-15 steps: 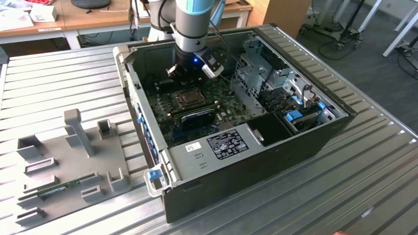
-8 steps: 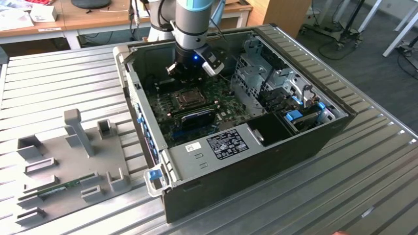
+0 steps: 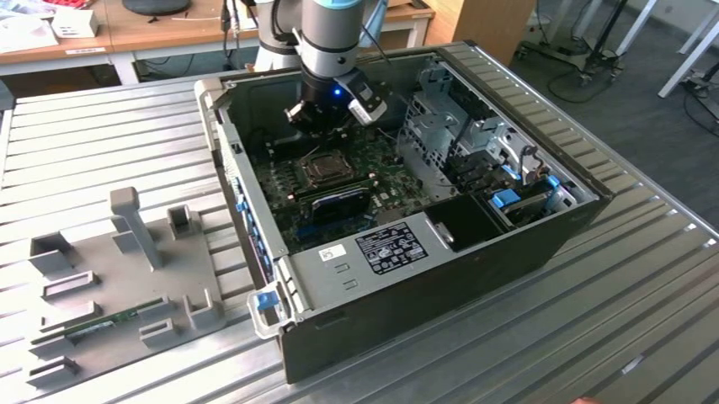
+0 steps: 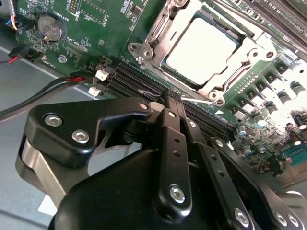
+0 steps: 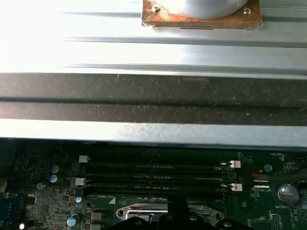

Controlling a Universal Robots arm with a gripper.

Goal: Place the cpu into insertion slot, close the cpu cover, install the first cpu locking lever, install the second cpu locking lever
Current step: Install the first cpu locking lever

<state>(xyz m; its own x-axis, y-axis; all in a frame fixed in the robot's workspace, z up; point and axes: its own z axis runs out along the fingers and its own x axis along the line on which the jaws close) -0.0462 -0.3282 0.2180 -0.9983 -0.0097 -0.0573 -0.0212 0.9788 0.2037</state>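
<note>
An open computer case lies on a ribbed metal table, and my gripper reaches down inside it over the green motherboard. In the second wrist view the cpu shows its pale metal top, seated in the insertion slot. The silvery cpu cover lies flat around it. My black fingers are pressed together, and the gripper is shut just beside the slot's edge, over the black memory slots. A thin bright metal rod runs along that edge by the tips. The cpu sits just ahead of the gripper.
A coin battery and red and black cables lie on the motherboard near the gripper. The case wall rises close behind the memory slots. A drive cage fills the case's right side. A grey fixture tray sits at the exterior view's left.
</note>
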